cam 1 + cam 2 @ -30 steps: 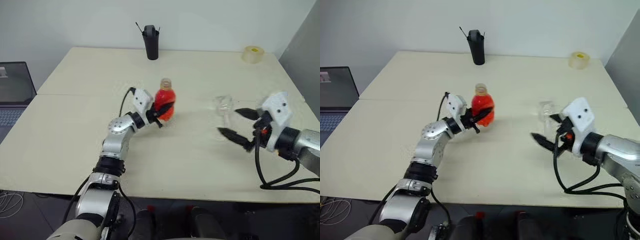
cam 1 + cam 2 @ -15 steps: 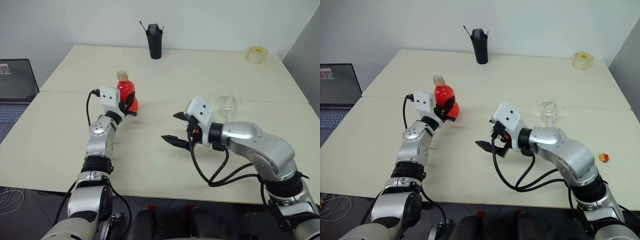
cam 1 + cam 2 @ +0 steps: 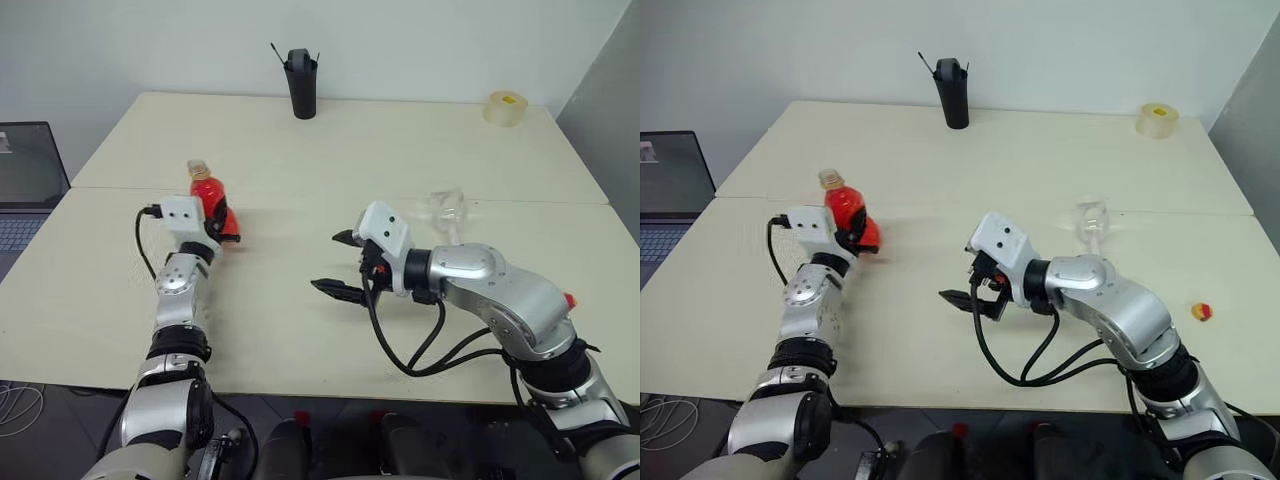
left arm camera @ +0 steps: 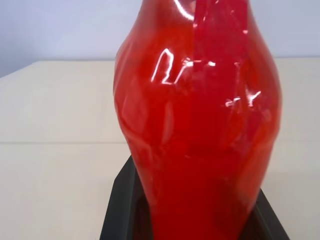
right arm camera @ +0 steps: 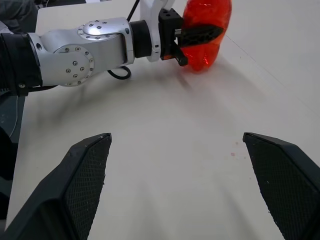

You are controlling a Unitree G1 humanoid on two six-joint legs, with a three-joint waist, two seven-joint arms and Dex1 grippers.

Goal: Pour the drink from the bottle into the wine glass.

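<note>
We are gripping the bottle (image 3: 207, 196) in our left fingers (image 5: 200, 35) near the tabletop's (image 3: 300, 330) left edge; our right fingers (image 3: 334, 289) are spread wide mid-table, the glass (image 3: 447, 212) standing beyond.

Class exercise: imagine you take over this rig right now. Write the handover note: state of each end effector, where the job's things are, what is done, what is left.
Left end effector: shut on the bottle, held upright over the table's left side, cap off, still nearly full of the red drink.
Right end effector: open, empty, hovering mid-table and pointing toward the bottle.
Wine glass: standing on the table's right side, beyond the right arm, no red drink seen in it.
A small red and yellow thing, possibly the cap, lies near the right edge.
Done: bottle opened and gripped.
Left: bring bottle and glass together, pour.
</note>
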